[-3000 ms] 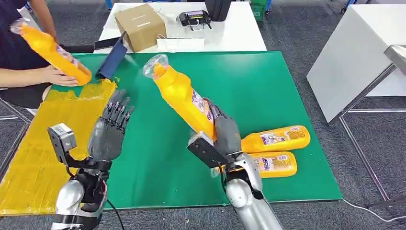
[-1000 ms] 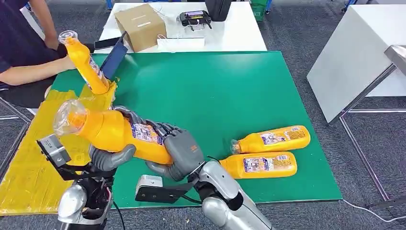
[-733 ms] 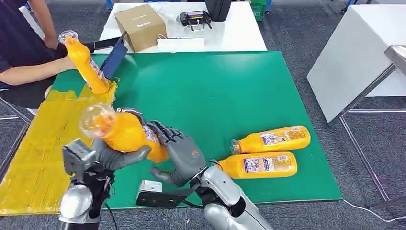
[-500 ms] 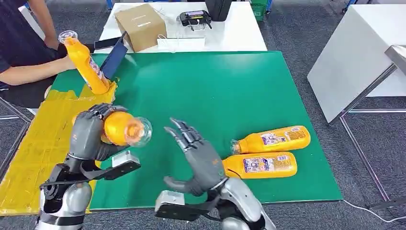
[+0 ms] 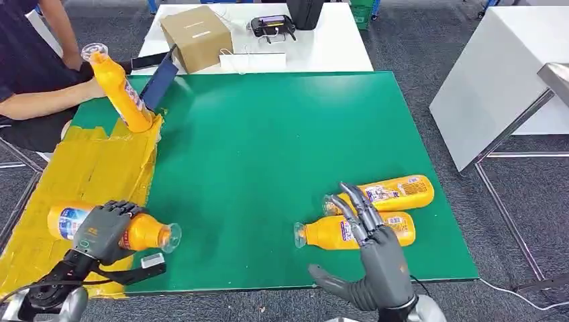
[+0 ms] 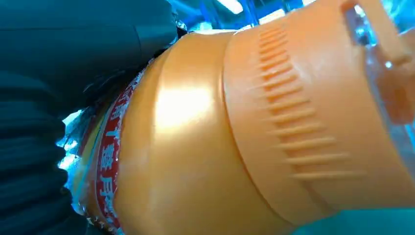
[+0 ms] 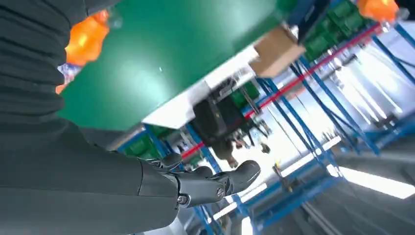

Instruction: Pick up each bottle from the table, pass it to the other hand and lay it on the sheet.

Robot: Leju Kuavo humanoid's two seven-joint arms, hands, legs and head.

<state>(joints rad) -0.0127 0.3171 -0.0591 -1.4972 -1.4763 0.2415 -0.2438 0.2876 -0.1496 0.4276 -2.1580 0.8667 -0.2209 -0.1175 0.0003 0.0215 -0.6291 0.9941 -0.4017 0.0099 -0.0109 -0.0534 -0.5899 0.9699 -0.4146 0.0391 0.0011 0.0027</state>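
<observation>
The left hand point(image 5: 102, 231) is wrapped around a bottle point(image 5: 114, 228) that is held on its side above the yellow sheet point(image 5: 80, 168) at the desk's near left corner, its base toward the left edge and its clear cap point(image 5: 169, 237) sticking out over the green mat point(image 5: 268, 134); in the left wrist view the orange ribbed neck point(image 6: 293, 112) and red label sit tight against the dark fingers point(image 6: 88, 44). The right hand point(image 5: 376, 261) hovers at the near edge right of centre, fingers spread and pointing away from the robot, holding nothing; its fingertips point(image 5: 352, 201) overlap the two lying bottles in the head view, but are well above them. The nearer of these, bottle two point(image 5: 335, 232), lies with its cap toward the left; just beyond and beside it, bottle three point(image 5: 396, 192) lies the same way, slightly tilted, near the right edge. In the right wrist view the thumb point(image 7: 215, 183) stands apart from the palm in open air. At the far left corner, on the far end of the sheet, a person's hand point(image 5: 90, 87) holds a fourth bottle point(image 5: 121, 90) nearly upright, cap up, beside a dark blue flat thing point(image 5: 158, 84). Beyond the mat, a white table point(image 5: 335, 47) carries a cardboard box point(image 5: 196, 35), a black device point(image 5: 272, 25) and white paper point(image 5: 251, 62).
</observation>
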